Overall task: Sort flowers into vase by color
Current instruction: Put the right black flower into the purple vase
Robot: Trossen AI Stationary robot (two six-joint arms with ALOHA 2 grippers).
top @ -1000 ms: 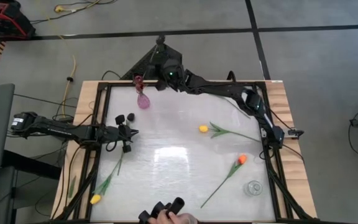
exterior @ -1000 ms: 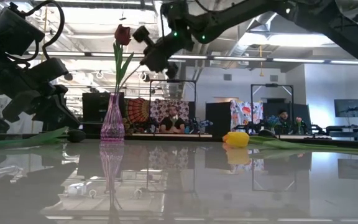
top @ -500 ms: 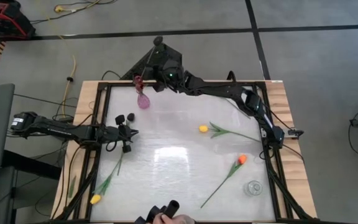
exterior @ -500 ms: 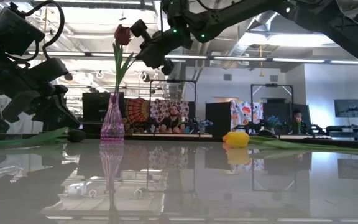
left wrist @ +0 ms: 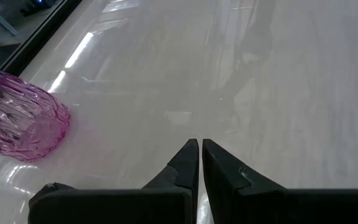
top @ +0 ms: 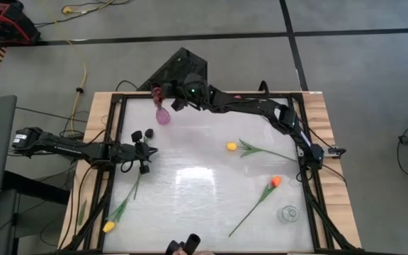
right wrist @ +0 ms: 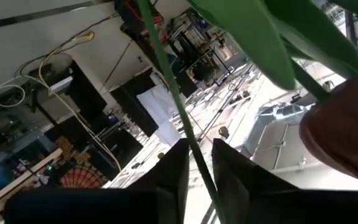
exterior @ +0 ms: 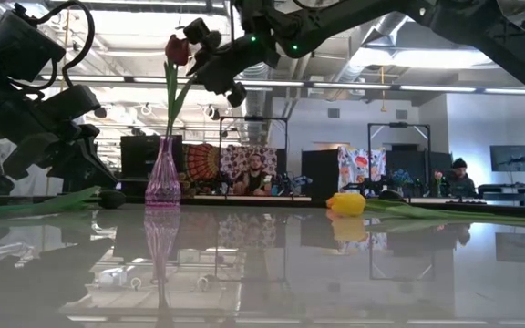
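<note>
A dark red tulip [exterior: 178, 48] stands with its stem in the pink vase [top: 163, 115] at the table's far left. My right gripper [exterior: 212, 62] is up beside the tulip's head. It is open, one finger on either side of the green stem [right wrist: 166, 81]. My left gripper [left wrist: 199, 149] is shut and empty, low over the table's left side [top: 144, 150], with the pink vase [left wrist: 17, 127] ahead of it. A yellow tulip [top: 231, 146], an orange tulip [top: 276, 181] and another yellow tulip [top: 109, 227] lie flat on the table. My right gripper's fingers [right wrist: 179, 165] stand on either side of the red tulip's stem, a little below its head. They come level from the table's right and lie across the stem. I cannot tell whether they touch it.
A small clear glass vase [top: 289, 214] stands at the near right. A person's hand with dark objects [top: 186, 248] shows at the near edge. The second yellow tulip's stem [top: 129, 198] runs up toward my left gripper. The table's middle is bare.
My right gripper has gone toward the table's left and a little toward its near edge, up to the red tulip in the vase, and now has the stem between its fingers. The person's hand at the near edge has drawn back.
</note>
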